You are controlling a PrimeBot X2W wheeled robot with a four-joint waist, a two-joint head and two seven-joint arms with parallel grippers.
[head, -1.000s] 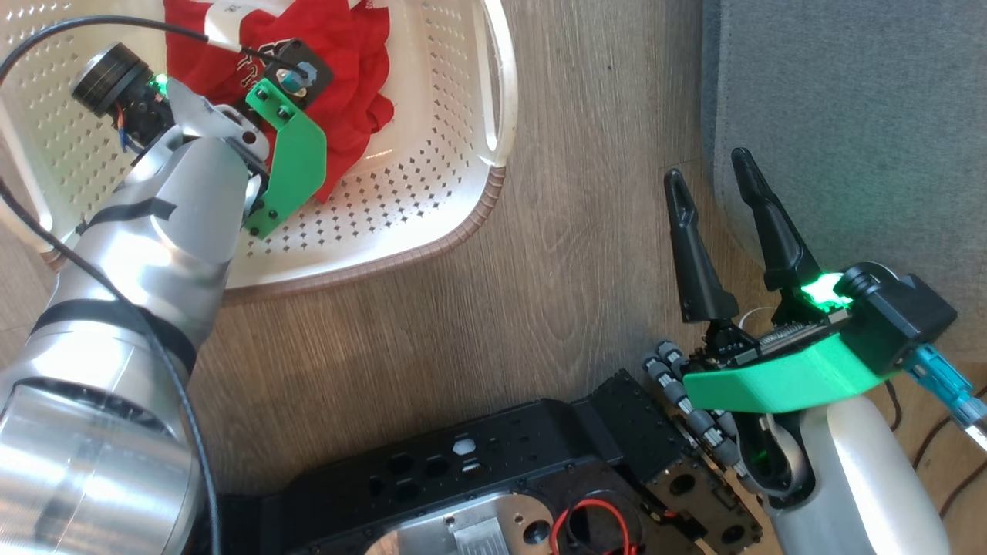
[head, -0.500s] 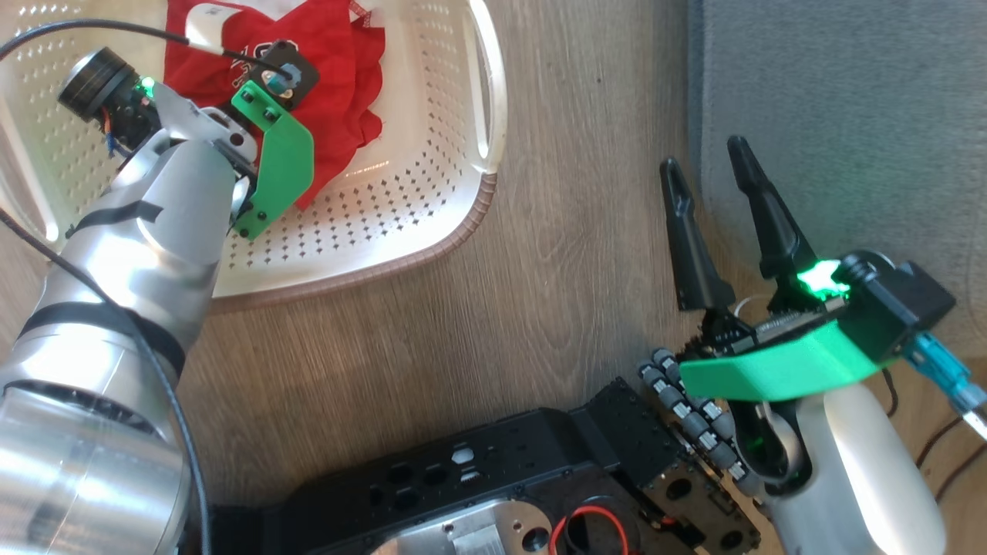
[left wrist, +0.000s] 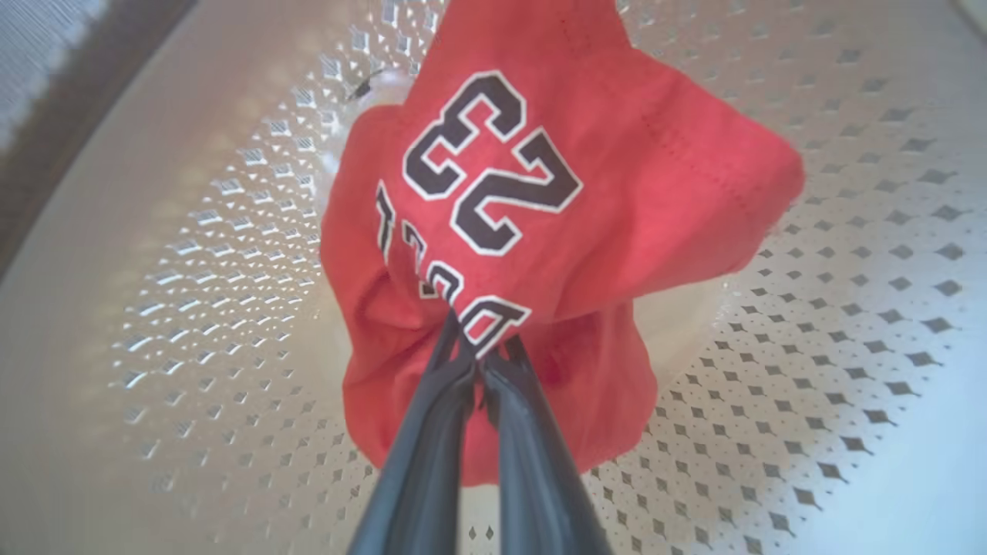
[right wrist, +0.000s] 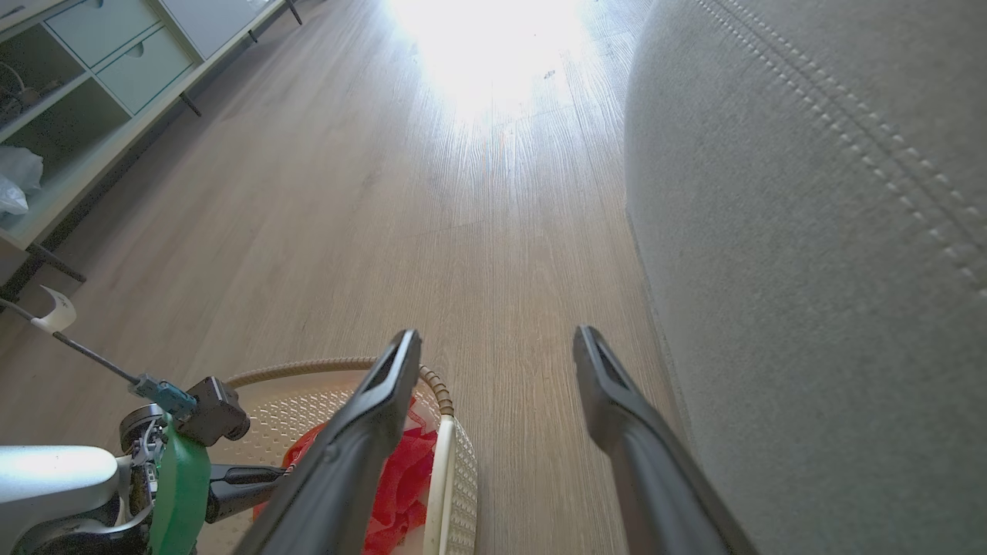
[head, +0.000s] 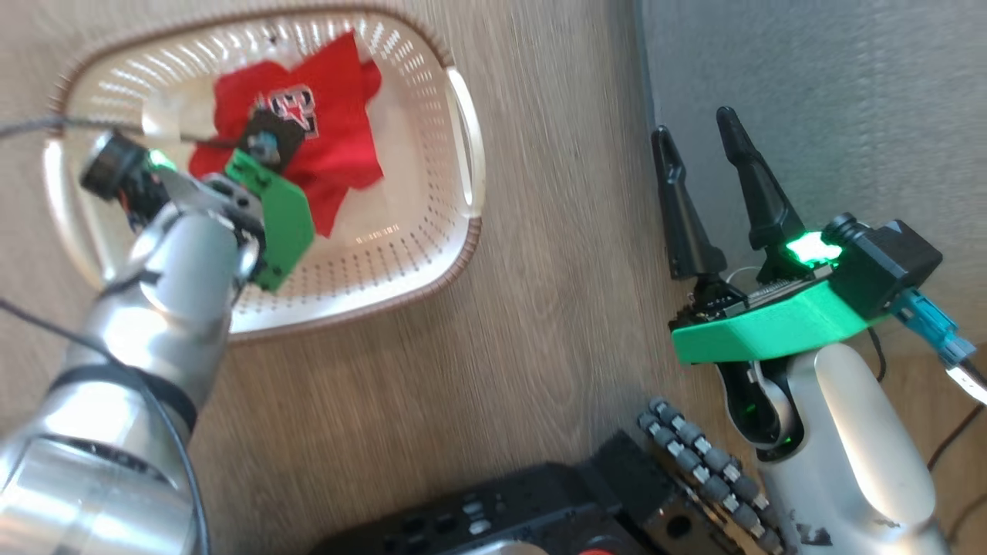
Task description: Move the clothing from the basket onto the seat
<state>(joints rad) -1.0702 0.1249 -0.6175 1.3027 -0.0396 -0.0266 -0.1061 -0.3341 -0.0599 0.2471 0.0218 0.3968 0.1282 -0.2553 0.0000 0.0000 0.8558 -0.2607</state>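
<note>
Both tips of left claw [left wrist: 482, 341] buried in jersey [left wrist: 609, 193].

The floor [right wrist: 432, 231] is laid in pale grey-brown wood-grain planks, and a strong white glare [right wrist: 493, 46] is thrown across its far end in the right wrist view. At the upper left of that view a pale cabinet [right wrist: 193, 23] is raised on thin dark legs [right wrist: 46, 266], with drawers [right wrist: 143, 68] set beside open shelves, where something white [right wrist: 15, 181] is kept.
</note>
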